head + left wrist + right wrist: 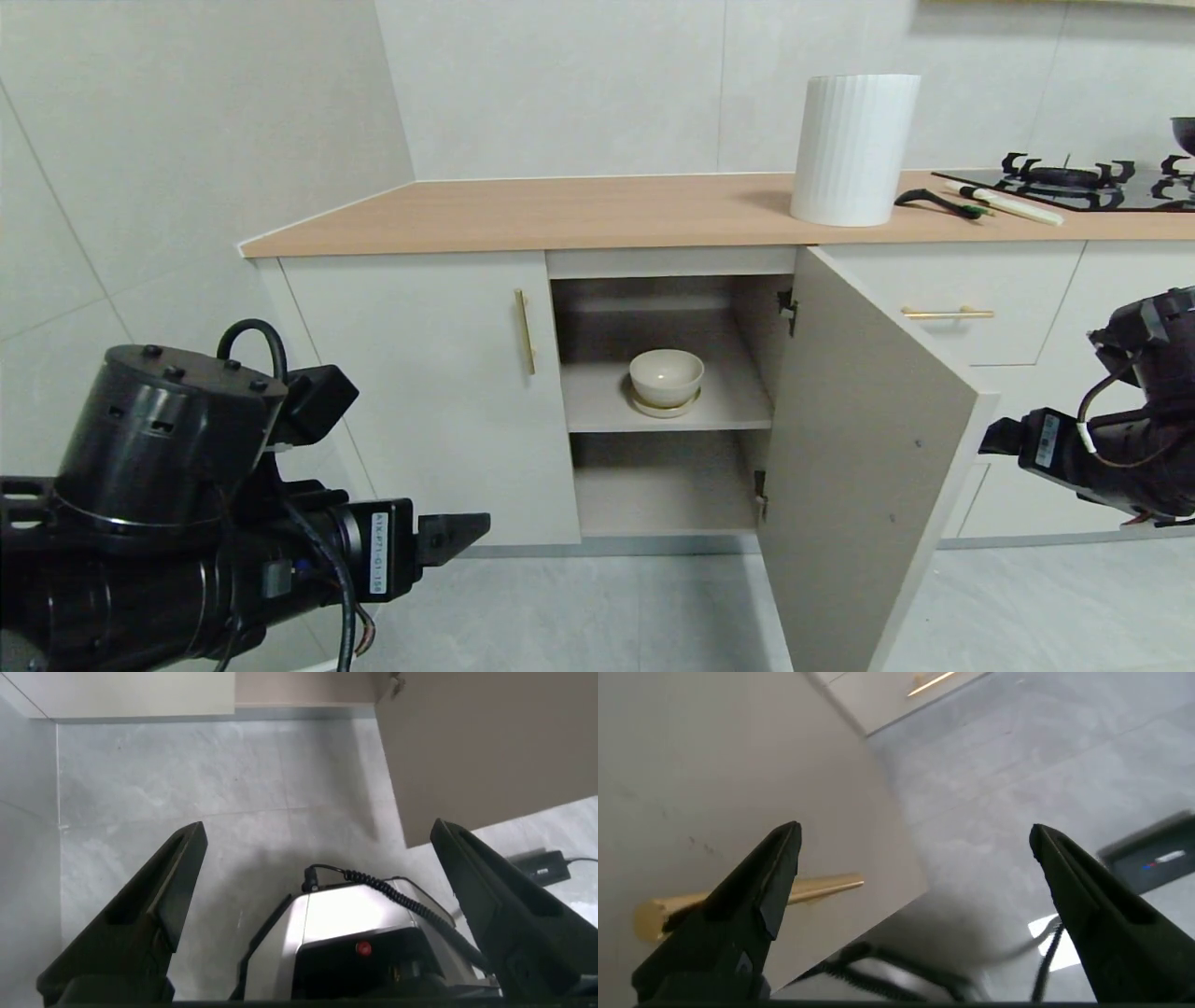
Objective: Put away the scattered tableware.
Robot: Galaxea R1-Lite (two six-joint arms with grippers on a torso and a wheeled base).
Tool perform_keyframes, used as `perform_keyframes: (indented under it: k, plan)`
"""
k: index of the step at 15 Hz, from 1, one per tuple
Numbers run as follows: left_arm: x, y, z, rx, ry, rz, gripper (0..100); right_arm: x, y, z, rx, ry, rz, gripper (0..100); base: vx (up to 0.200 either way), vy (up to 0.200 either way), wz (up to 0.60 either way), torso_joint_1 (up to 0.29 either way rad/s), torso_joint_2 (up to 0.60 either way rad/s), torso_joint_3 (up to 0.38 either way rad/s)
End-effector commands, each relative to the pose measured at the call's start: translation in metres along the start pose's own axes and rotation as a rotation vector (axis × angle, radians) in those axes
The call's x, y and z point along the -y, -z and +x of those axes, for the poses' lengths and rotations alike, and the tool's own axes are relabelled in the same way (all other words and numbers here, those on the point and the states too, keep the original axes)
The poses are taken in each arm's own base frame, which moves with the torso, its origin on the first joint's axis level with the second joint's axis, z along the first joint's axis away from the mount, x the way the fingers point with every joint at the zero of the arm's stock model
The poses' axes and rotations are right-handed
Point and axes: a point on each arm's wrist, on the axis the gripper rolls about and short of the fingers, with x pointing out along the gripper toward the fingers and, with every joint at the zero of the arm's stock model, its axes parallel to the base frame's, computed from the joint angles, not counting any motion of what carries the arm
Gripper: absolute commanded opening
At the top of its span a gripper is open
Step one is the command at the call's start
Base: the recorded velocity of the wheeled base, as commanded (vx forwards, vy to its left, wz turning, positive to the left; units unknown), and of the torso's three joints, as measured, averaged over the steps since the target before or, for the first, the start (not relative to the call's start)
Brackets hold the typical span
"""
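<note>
your open cabinet door (868,448) stands between the two grippers, just beside your right gripper (913,831), whose fingers are spread wide and empty. your left gripper (318,831) is wide and empty too. ahead of both and higher, the bowl (666,375) sits on a plate (665,408) on the middle shelf (607,401).

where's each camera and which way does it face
Head view: on the head, facing forward and down at the door and bowl; left gripper, right gripper show.
Left wrist view: on that wrist, facing the floor; open left gripper.
Right wrist view: on that wrist, facing the door's handle; open right gripper.
All share the door.
</note>
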Motion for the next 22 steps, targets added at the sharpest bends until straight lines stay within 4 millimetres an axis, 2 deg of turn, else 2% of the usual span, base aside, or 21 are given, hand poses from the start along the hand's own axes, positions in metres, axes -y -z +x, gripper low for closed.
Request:
perform_keyframes:
  k: [1,3,4,6,10,12,13,15,22]
  plan:
    - [0.000,0.000,0.000,0.000,0.000,0.000,100,-0.013,0.008,0.002,-0.027,-0.032,-0.037,100,0.000,0.000,0.00,0.000,0.00,0.000]
    - [0.000,-0.001,0.000,0.001,-0.001,-0.002,100,-0.024,0.019,0.003,-0.061,-0.057,-0.082,100,0.000,0.000,0.00,0.000,0.00,0.000]
    - [0.000,-0.002,-0.002,0.008,0.005,-0.003,100,-0.032,0.031,0.005,-0.094,-0.077,-0.126,100,0.000,0.000,0.00,0.000,0.00,0.000]
    - [0.000,-0.002,-0.003,0.012,0.007,-0.004,100,-0.047,0.034,0.014,-0.098,-0.117,-0.162,100,0.000,0.000,0.00,0.000,0.00,0.000]
    - [-0.001,-0.003,-0.008,0.028,0.013,-0.006,100,-0.093,0.024,0.046,-0.087,-0.210,-0.273,100,0.000,0.000,0.00,0.000,0.00,0.000]
    - [-0.001,-0.004,-0.010,0.038,0.019,-0.009,100,-0.110,0.018,0.058,-0.083,-0.238,-0.279,100,0.000,0.000,0.00,0.000,0.00,0.000]
    - [-0.001,-0.004,-0.013,0.048,0.024,-0.011,100,-0.126,0.012,0.071,-0.075,-0.268,-0.314,100,0.000,0.000,0.00,0.000,0.00,0.000]
    - [-0.002,-0.004,-0.016,0.056,0.028,-0.003,100,-0.143,0.009,0.081,-0.069,-0.306,-0.345,100,0.000,0.000,0.00,0.000,0.00,0.000]
    - [-0.002,-0.005,-0.016,0.059,0.025,0.021,100,-0.168,0.020,0.111,-0.082,-0.402,-0.341,100,0.000,0.000,0.00,0.000,0.00,0.000]
